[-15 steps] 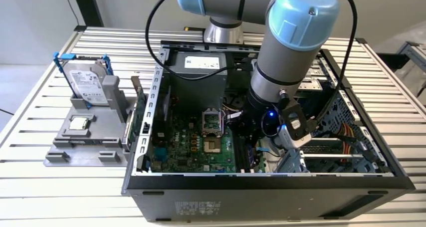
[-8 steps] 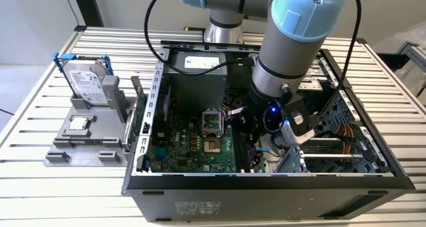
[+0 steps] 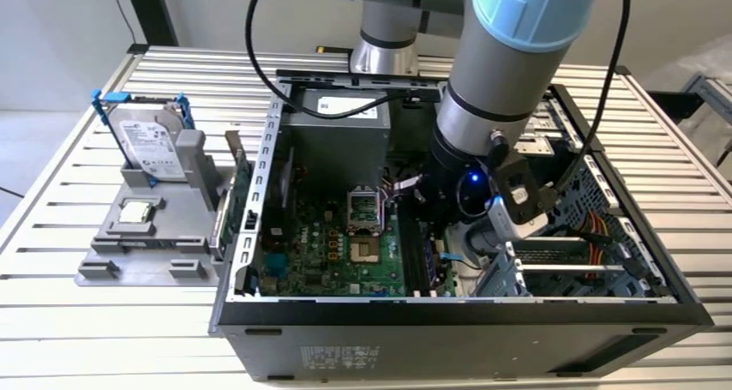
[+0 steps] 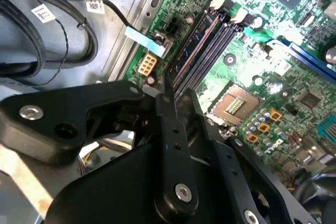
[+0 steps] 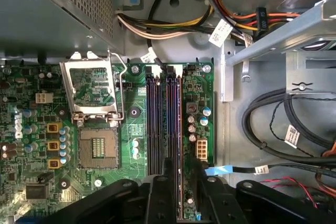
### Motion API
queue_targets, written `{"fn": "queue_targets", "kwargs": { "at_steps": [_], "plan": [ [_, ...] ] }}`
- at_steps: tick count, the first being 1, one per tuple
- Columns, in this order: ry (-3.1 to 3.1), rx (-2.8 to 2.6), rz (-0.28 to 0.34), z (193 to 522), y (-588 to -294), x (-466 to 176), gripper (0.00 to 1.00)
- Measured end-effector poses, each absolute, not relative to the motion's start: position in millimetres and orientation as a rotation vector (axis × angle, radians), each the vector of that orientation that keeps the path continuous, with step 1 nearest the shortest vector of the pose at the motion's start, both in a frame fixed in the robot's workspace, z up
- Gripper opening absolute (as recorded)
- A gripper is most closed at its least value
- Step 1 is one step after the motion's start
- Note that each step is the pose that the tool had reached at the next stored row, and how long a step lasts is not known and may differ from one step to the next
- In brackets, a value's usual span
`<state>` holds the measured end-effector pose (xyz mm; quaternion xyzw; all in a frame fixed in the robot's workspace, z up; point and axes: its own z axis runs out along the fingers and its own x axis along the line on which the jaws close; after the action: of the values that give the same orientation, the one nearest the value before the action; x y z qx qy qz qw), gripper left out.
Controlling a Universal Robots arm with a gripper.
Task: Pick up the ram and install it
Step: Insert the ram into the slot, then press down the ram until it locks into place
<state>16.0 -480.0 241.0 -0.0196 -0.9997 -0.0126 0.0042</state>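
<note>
The ram [image 4: 192, 44] is a thin dark stick seen edge-on. It runs from between my fingertips along the memory slots [image 5: 153, 124] on the green motherboard [image 5: 31, 145]. In the first wrist view the ram [image 5: 170, 165] stands in line with one of the slots nearer the case wall. I cannot tell how deep it sits. My gripper [image 4: 167, 94] [image 5: 176, 188] is shut on it, black fingers [image 4: 174, 129] pressed to both sides. In the exterior view the arm [image 3: 492, 124] reaches down into the open computer case [image 3: 458, 309], and its wrist hides the gripper.
The open processor socket [image 5: 98, 148] lies beside the slots. Black and coloured cables [image 5: 273, 124] fill the bay past the case wall. The power supply [image 3: 338, 137] stands at the back. Left of the case, a grey fixture [image 3: 149, 257] holds a blue-framed hard drive [image 3: 151, 141] and a processor chip [image 3: 137, 210].
</note>
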Motion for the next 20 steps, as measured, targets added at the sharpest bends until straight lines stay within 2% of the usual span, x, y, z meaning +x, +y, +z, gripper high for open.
{"fn": "queue_targets", "kwargs": {
  "at_steps": [20],
  "plan": [
    [-3.132, -0.053, -0.039, 241.0, -480.0, 16.0, 0.0]
  ]
}}
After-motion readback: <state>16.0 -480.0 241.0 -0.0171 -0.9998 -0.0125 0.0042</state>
